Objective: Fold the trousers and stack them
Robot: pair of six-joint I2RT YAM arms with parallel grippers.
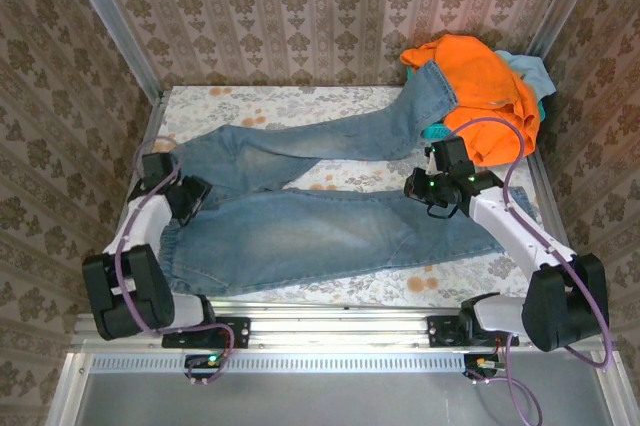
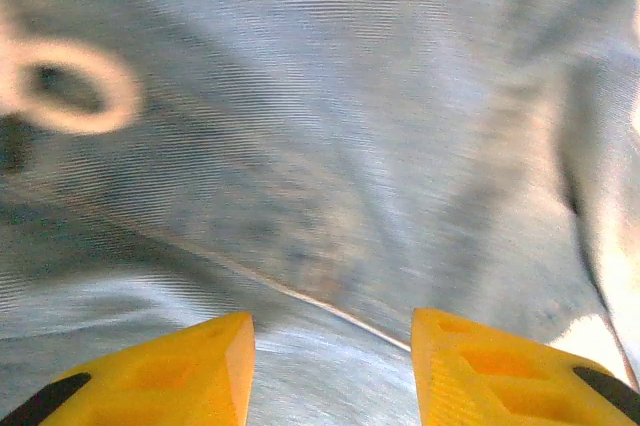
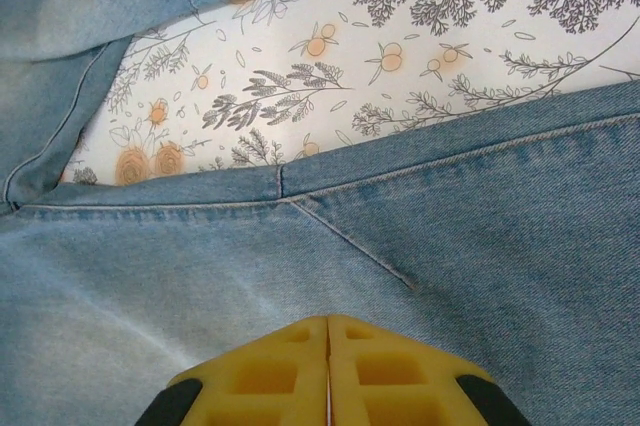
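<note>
The light-blue denim trousers [image 1: 300, 231] lie spread across the table, waist to the left. One leg runs right along the front; the other angles up to the back right. My left gripper [image 1: 190, 198] sits low over the waist area, open, its yellow fingertips [image 2: 215, 356] wide apart over blurred denim [image 2: 330, 146]. A pale drawstring loop [image 2: 70, 86] lies just ahead of it. My right gripper [image 1: 420, 189] hovers at the upper edge of the front leg, shut, fingertips [image 3: 300, 346] pressed together above a denim seam [image 3: 350, 241], with no cloth visibly pinched.
A bright orange garment [image 1: 485, 81] is heaped at the back right against the far leg's end, with pale turquoise cloth [image 1: 525, 71] behind it. Floral tablecloth [image 1: 340, 178] shows between the legs. Patterned walls close in three sides; a metal rail [image 1: 330, 331] runs along the front.
</note>
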